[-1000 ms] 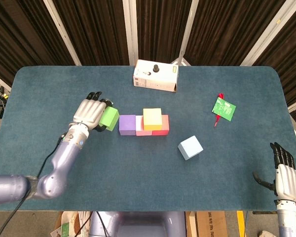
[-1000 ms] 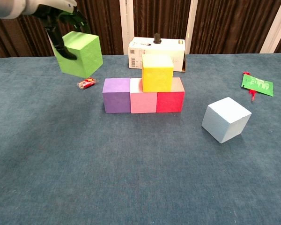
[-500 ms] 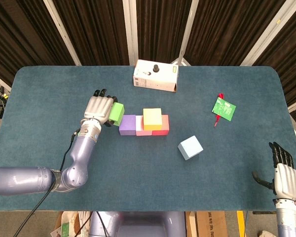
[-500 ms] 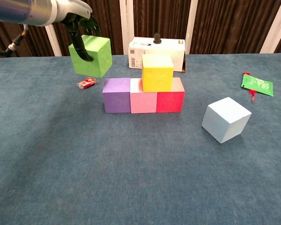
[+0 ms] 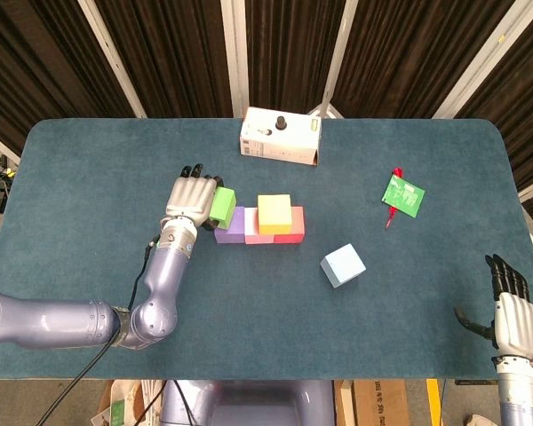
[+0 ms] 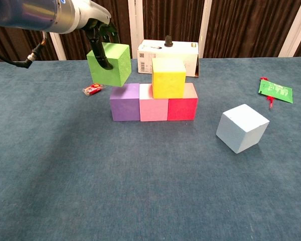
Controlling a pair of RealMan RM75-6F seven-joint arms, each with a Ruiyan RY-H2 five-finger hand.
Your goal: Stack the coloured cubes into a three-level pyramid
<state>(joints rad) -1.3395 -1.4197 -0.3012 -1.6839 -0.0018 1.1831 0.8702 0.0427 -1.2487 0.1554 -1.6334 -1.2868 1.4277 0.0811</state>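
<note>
My left hand [image 5: 192,197] [image 6: 98,31] grips a green cube [image 5: 222,207] [image 6: 109,64] in the air, just above the left edge of the purple cube [image 5: 231,227] [image 6: 125,102]. Purple, pink [image 6: 154,109] and red [image 6: 182,108] cubes form a row on the table. A yellow cube [image 5: 274,213] [image 6: 168,77] sits on top, over the pink and red ones. A light blue cube [image 5: 343,265] [image 6: 242,128] lies apart to the right. My right hand [image 5: 513,319] hangs open at the table's near right edge, holding nothing.
A white box with a black knob [image 5: 280,138] [image 6: 169,50] stands behind the cubes. A small red wrapper [image 6: 93,90] lies left of the purple cube. A green packet with a red tag [image 5: 402,196] [image 6: 276,91] lies at the right.
My left hand has carried the green cube to the right and slightly down, from just left of the row to just above the purple cube's left edge. The right hand has stayed put.
</note>
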